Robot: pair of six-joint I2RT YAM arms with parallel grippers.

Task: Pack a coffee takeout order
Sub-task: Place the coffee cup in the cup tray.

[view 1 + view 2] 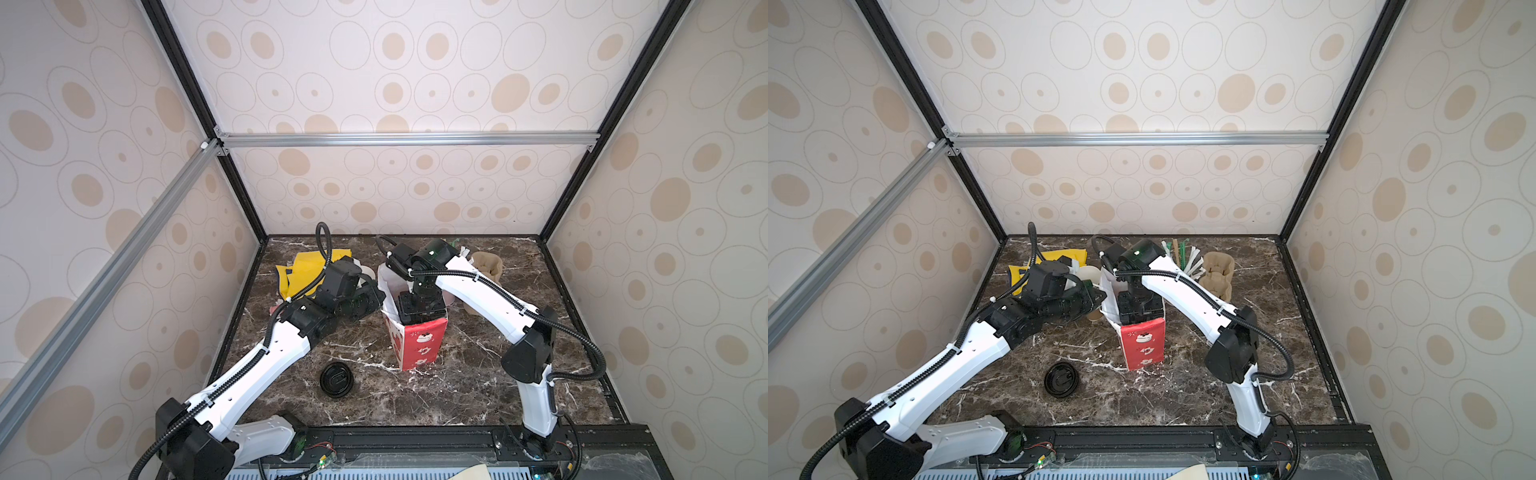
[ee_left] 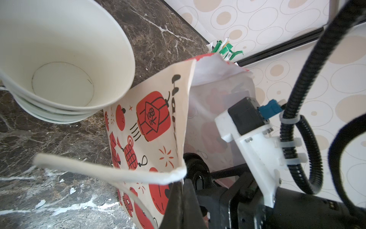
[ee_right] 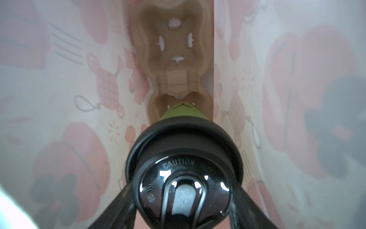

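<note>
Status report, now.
Left tool shut on bag rim, holding it open. Right tool shut on lidded cup, inside bag over tray at bottom. Nothing seen between cup and tray.

Bright diffuse light is filling both top views, casting soft shadows. Glare spots are glinting on the round black plastic lid (image 3: pixel 184 188); the red-printed white paper bag (image 3: pixel 59 99) is blurring up close.

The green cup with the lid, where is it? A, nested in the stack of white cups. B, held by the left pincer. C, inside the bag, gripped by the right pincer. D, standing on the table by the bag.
C: the right wrist view shows the cup and its lid gripped in the right pincer, with bag walls on either side and the tray beneath.
</note>
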